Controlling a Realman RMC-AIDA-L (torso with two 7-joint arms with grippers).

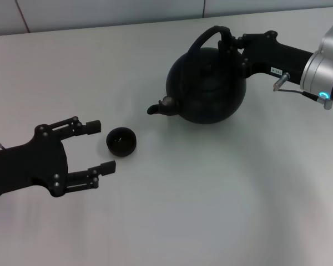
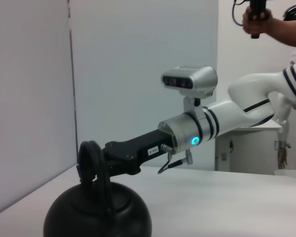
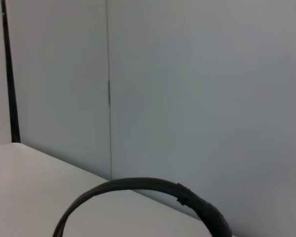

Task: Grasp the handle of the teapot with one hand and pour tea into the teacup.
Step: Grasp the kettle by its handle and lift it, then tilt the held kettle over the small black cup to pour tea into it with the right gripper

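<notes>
The teapot (image 1: 207, 86) sat on the white surface (image 1: 211, 188) toward its far right part, near the far edge, with its short spout (image 1: 161, 106) pointing toward the near left corner. Its handle (image 1: 211, 36) arched up over the lid, leaning toward the far edge. The right gripper (image 1: 231, 47) reached in from the right edge, and its jaws were clamped on the handle close to the top of the arch, above the pot's right shoulder. In the left wrist view the same arm ran in level above the surface, with the black jaws closed around the handle (image 2: 91, 160) over the round body of the teapot (image 2: 96, 212). The right wrist view showed only a curve of the handle (image 3: 153, 190) against a pale wall.

The teacup (image 1: 121, 141) stood upright on the surface, near the spout but apart from it, toward the left edge and nearer than the pot. The left gripper (image 1: 94, 147) hung well above the surface by the left edge, its jaws spread apart. One fingertip (image 1: 92, 127) was on the far side of the cup and the other (image 1: 106, 166) on the near side, both well above the level of the teacup without touching it, so the cup sat well below the open mouth of the jaws.
</notes>
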